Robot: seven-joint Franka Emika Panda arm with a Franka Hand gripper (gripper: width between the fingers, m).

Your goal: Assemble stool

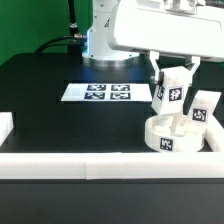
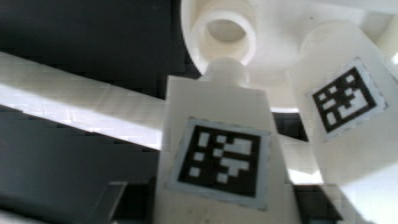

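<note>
Stool: a white plastic set, made up of a thick round ring-shaped seat and small rectangular leg blocks, all bearing black-and-white square tags.
Stool position: it sat on the flat black table towards the exterior view's right, just behind the front rail.
Seat: it lay flat, with one tag on its outer wall facing the exterior camera; the wrist view showed a round socket in its white body.
Held leg block: it was close to upright with a slight lean, tag outward, and its lower end was at the top of the seat.
Held leg block, wrist view: its narrow far end reached the seat right beside the round socket; whether it had entered could not be told.
Second leg block: it stood on the seat's far side, on the exterior view's right of the held one and apart from it; it also showed in the wrist view.
Gripper: its two fingers were closed against the sides of the held leg block's upper part; in the wrist view the dark fingers flanked the block.
Arm: the white robot arm came down from above the stool.
Marker board: the thin flat white board with tags lay on the table well apart from the stool, towards the exterior view's left.
Border: a long white front rail ran along the table's near edge.
</note>
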